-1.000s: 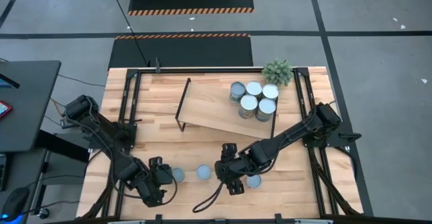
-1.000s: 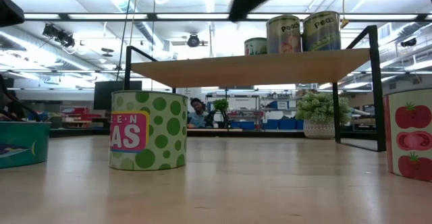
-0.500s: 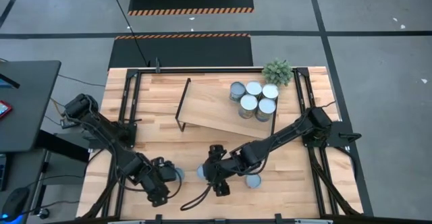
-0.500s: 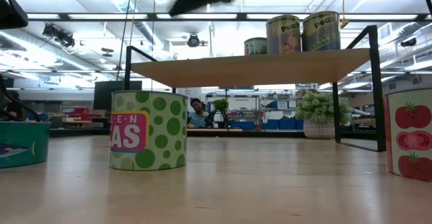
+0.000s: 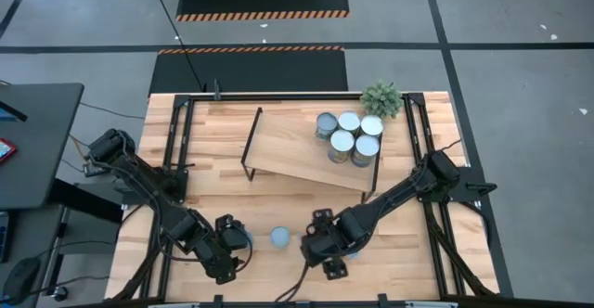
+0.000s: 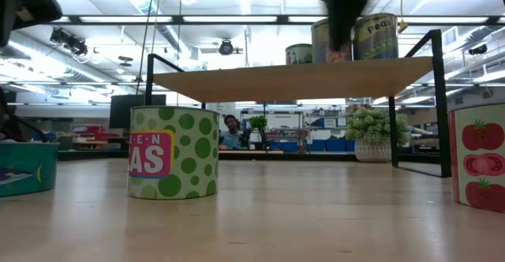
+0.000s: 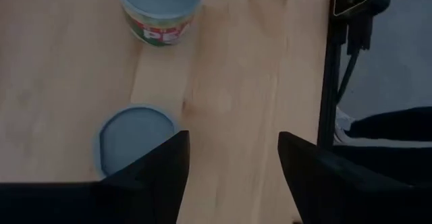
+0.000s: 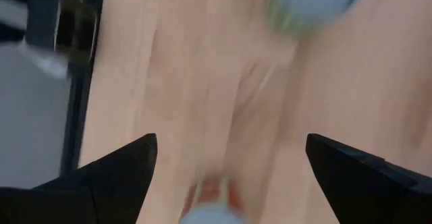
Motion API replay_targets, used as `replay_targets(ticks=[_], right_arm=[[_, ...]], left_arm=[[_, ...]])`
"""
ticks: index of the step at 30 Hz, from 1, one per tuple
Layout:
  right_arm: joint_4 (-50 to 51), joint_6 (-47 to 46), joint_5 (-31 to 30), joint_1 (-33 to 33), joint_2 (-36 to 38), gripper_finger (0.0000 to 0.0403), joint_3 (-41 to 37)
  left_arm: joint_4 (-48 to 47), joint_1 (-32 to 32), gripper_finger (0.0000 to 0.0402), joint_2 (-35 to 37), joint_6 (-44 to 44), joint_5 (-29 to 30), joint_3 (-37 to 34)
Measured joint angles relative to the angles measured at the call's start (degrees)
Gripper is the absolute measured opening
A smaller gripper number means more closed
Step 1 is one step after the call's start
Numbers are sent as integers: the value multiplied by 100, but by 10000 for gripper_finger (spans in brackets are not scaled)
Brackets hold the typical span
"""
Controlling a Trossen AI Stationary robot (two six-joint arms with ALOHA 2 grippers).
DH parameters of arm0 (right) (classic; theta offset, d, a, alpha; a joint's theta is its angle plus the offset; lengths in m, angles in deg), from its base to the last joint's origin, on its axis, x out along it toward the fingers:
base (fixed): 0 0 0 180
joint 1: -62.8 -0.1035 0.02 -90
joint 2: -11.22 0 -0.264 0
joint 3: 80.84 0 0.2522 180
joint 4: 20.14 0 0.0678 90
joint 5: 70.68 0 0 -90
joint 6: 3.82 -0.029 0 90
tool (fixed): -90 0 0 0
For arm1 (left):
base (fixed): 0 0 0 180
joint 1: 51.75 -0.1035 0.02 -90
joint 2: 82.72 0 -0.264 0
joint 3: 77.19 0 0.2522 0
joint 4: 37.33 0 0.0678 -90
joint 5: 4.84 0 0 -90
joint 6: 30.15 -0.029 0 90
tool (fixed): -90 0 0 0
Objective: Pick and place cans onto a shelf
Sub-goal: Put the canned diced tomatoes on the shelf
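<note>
The light-wood shelf (image 5: 292,146) stands mid-table with several cans (image 5: 349,134) on its right end. Three cans stand on the tabletop near the near edge: a teal can (image 5: 244,237), a green peas can (image 5: 280,237) and a tomato can (image 5: 353,249). My left gripper (image 5: 232,244) is open over the near side of the teal can (image 7: 135,140). My right gripper (image 5: 320,246) is open above the table between the peas can (image 8: 314,1) and the tomato can (image 8: 209,207), clear of both.
A small potted plant (image 5: 381,97) stands at the far right behind the shelf. Black frame rails (image 5: 172,150) run along the table's left and right sides. Bare tabletop (image 5: 213,141) lies left of the shelf. The shelf's black legs (image 6: 436,104) show in the low view.
My right gripper swung toward the table's left edge over the peas can, then back right toward the tomato can, staying open and above the table. My left gripper crept right toward the teal can. No can has moved.
</note>
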Motion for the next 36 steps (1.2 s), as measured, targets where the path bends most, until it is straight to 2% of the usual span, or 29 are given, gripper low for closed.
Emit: replay_targets(ticks=[4,10,14,18,28,31,36], right_arm=[[345,-244,104,-217,4,387,-148],[277,-283,43,-573,11,387,-644],[306,-148,-275,-717,11,387,-945],[293,0,-430,-771,11,386,-1157],[-109,150,-370,-743,11,383,-1817],[-460,164,-367,-718,11,364,-1940],[-731,166,-271,-634,11,306,-2035]], left_arm=[[1,-72,231,0,-20,18,0],[-12,-122,231,0,-36,19,0],[-14,-122,231,0,-34,19,0],[-14,-122,231,0,-32,19,0],[53,-122,231,0,-10,17,0],[77,-122,231,0,-10,17,0],[80,-122,231,0,-10,17,0]])
